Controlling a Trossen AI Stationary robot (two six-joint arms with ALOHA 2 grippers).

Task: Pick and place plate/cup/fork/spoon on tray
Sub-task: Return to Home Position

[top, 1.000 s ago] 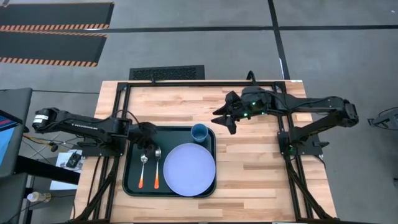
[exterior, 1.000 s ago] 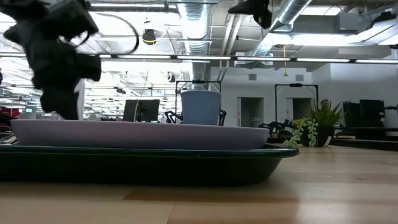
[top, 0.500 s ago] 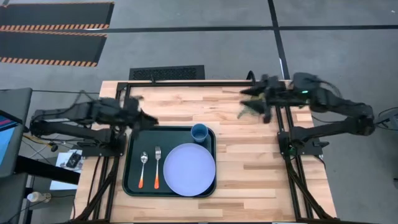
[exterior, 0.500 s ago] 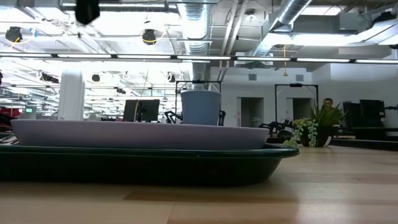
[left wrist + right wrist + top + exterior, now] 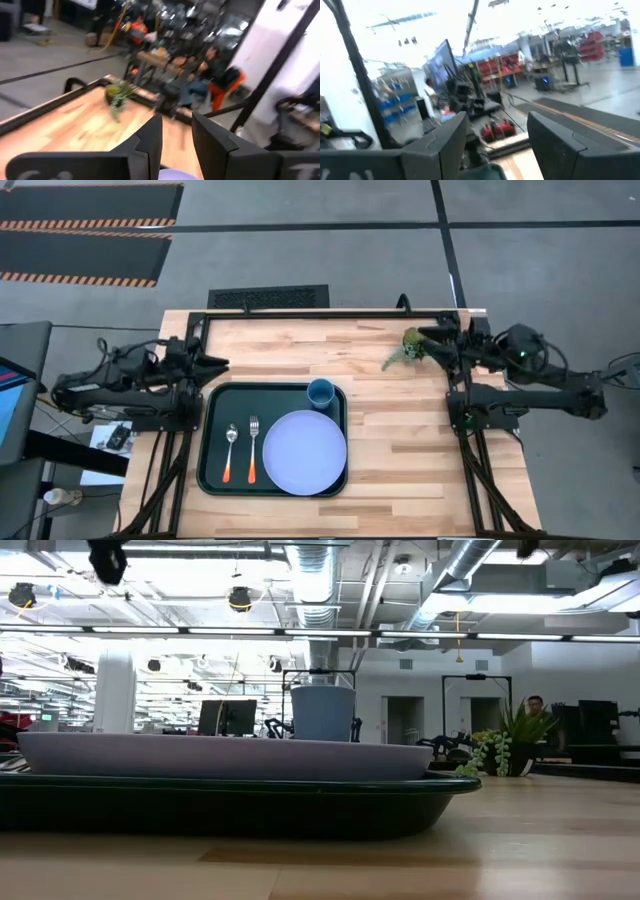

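High view: we see left gripper mid-left, right gripper upper right, jaws apart, empty, since the tray looks complete.

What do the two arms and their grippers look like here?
Both are slim, jointed and dark, nearly black. The left arm carries loose black cables looping along it. The right arm shows a small green light near its wrist. The left gripper and right gripper each have two broad, flat, matte dark fingers with angular tips. No markings are readable.
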